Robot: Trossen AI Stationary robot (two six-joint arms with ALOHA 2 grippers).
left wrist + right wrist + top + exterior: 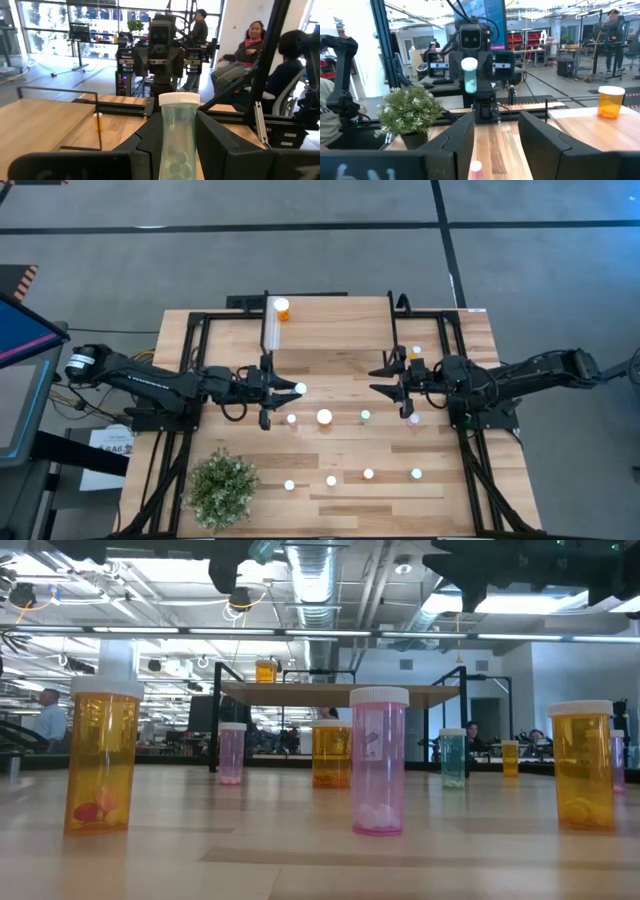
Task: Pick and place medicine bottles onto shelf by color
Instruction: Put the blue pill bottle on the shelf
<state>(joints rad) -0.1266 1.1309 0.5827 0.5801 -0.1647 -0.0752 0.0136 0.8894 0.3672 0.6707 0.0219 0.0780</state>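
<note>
The left tool [290, 389] grips a teal bottle [178, 132] upright between its fingers, raised off the table [340, 360]; the shelf [270, 330] lies just beyond. A loose grip could tip the bottle. The right tool [385, 380] hovers open, empty.

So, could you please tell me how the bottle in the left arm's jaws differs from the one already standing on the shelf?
The teal bottle has a clear greenish body; the shelf bottle is orange. The teal bottle is clamped in the left gripper, lifted over the table; the orange one stands free on the shelf, near its left end. Both are upright with white caps. The right gripper waits open opposite.
</note>
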